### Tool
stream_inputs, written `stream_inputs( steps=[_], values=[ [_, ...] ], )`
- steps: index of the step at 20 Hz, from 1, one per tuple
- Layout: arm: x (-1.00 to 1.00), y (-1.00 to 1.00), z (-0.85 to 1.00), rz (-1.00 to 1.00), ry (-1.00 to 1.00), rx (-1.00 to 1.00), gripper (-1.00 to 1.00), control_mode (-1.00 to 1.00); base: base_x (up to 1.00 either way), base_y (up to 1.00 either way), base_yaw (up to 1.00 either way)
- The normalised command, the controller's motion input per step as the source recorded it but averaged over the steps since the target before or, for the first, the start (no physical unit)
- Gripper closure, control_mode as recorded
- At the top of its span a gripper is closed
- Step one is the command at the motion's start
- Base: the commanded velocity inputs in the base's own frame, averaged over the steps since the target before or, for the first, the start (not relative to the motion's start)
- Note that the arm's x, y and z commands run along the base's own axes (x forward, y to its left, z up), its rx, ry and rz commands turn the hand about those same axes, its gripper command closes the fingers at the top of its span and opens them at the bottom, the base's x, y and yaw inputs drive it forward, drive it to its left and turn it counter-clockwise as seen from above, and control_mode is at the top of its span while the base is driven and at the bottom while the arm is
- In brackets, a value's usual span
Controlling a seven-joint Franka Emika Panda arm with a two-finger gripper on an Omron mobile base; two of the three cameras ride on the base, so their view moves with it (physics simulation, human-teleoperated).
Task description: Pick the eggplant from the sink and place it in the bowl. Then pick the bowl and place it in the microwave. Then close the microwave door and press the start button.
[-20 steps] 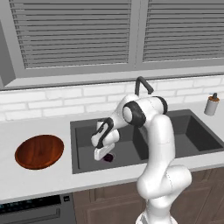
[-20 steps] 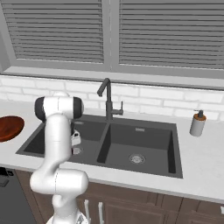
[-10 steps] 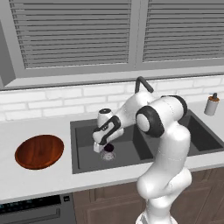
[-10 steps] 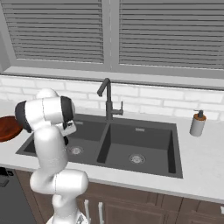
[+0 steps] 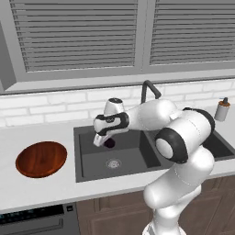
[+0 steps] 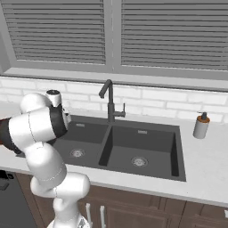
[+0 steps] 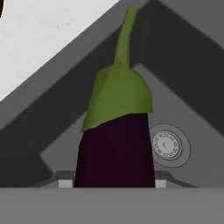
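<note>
Since a second ago, the arm has swung its elbow out toward the right and carried the gripper (image 5: 102, 140) up from deep in the basin to rim height over the left basin of the sink (image 5: 87, 170), the eggplant (image 5: 109, 143) coming up with it. From the left base view the dark purple body hangs just under the hand, clear of the basin floor, with the round drain (image 5: 113, 163) below it at about 6 o'clock. The hand view adds what the base views cannot: the eggplant (image 7: 116, 140) sits clamped between the half-spread fingers, stem cap pointing to 12 o'clock, the drain (image 7: 166, 145) behind it at 3 o'clock. The right base view hides the hand behind the arm's own links but shows the faucet (image 6: 109, 101) and a soap bottle (image 6: 201, 126) at 3 o'clock of the sink.

On the pale counter the wooden bowl (image 5: 41, 158) rests close by at 9 o'clock of the sink. White brick tiling and slatted window blinds (image 5: 78, 34) close the back.
</note>
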Motion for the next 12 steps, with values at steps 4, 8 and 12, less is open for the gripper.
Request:
stream_inputs(
  steps=[4,8,12],
  values=[
    [-0.18,0.98,0.69,0.0,0.0,0.13,1.0,-1.0,0.0,0.0,0.0],
    [-0.04,1.0,0.59,0.0,0.04,0.07,1.0,-1.0,0.0,0.0,0.0],
    [0.0,1.0,0.24,0.0,0.08,-0.02,1.0,-1.0,0.0,0.0,0.0]
  ],
)
